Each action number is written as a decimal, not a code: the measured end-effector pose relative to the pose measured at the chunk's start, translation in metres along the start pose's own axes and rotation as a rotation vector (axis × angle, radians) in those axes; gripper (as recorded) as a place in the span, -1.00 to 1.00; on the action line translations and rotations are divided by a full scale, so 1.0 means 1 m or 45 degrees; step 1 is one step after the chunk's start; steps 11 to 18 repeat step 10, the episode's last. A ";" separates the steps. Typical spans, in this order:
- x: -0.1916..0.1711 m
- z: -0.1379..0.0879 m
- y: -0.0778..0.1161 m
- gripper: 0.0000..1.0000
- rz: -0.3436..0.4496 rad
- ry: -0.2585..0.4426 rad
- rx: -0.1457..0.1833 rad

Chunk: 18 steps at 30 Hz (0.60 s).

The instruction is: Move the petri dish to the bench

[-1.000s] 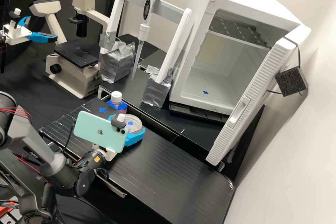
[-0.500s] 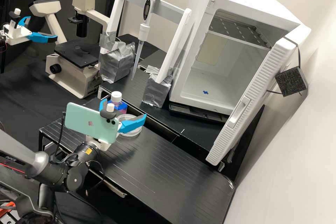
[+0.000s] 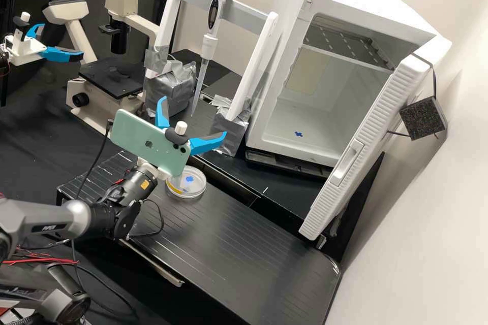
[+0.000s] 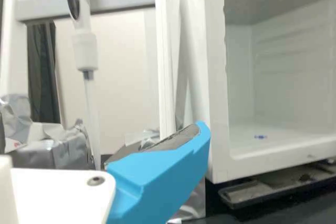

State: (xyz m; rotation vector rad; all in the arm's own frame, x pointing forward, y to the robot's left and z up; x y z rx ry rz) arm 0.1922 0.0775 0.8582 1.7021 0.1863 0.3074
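Note:
Above the back edge of the raised black bench platform, my gripper [image 3: 190, 124] stands open in the high view, its two blue fingers spread wide with nothing between them. The round clear petri dish [image 3: 186, 182] lies flat on the platform [image 3: 239, 244], lower than the gripper and nearer the arm, with a blue mark showing through it. In the wrist view one blue finger of the gripper [image 4: 113, 182] rises near the pipette stand and the white cabinet, holding nothing.
Behind the platform stand a taped pipette stand [image 3: 227, 129] with a hanging pipette [image 3: 207, 45] and an open white cabinet [image 3: 315, 122] with its door [image 3: 366, 147] swung forward. A microscope [image 3: 107, 96] is at the back left.
The gripper was around the dish, then opened and rose off it, away toward the pipette stand. The dish stays on the platform. The capped bottle is now hidden behind the phone and gripper.

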 end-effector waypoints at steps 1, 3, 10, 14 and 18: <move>0.002 0.003 -0.002 1.00 -0.002 -0.010 0.004; 0.004 0.007 -0.003 1.00 -0.001 -0.023 0.008; 0.007 0.010 -0.004 1.00 0.031 0.014 0.018; 0.007 0.010 -0.004 1.00 0.031 0.014 0.018; 0.007 0.010 -0.004 1.00 0.031 0.014 0.018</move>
